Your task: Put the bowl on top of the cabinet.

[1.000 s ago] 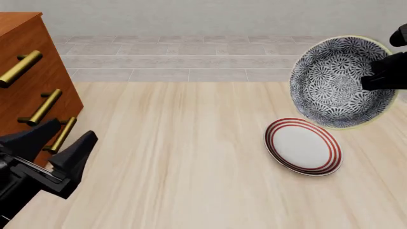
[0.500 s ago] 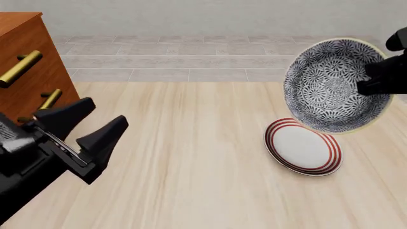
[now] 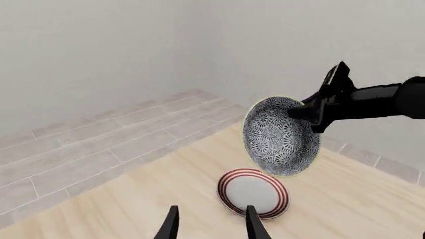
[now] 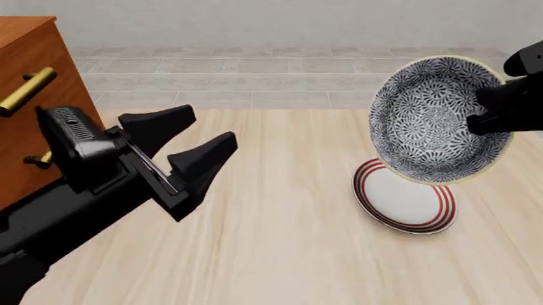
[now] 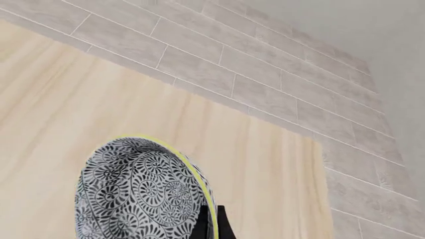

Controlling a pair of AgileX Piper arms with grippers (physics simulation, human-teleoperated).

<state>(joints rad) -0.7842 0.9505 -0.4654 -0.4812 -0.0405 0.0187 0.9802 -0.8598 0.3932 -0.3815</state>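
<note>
The blue-grey floral bowl [image 4: 428,117] hangs tilted on its side in the air above the table's right part, its opening facing left. My right gripper [image 4: 492,108] is shut on its right rim; in the right wrist view the fingers [image 5: 211,223] pinch the yellowish rim of the bowl [image 5: 136,196]. My left gripper [image 4: 212,125] stands open and empty left of centre, pointing toward the bowl [image 3: 275,134], well short of it. The reddish-brown cabinet [image 4: 38,108] stands at the far left, behind the left arm; its top is mostly out of frame.
A white plate with red rings [image 4: 405,197] lies on the table just below the bowl; the left wrist view shows that plate [image 3: 254,193] too. Brass handles [image 4: 27,89] stick out from the cabinet's front. A grey tiled floor lies beyond the table's far edge.
My left arm has swung up and to the right, away from the cabinet, toward the table's middle. The bowl has shifted a little left in the right gripper.
</note>
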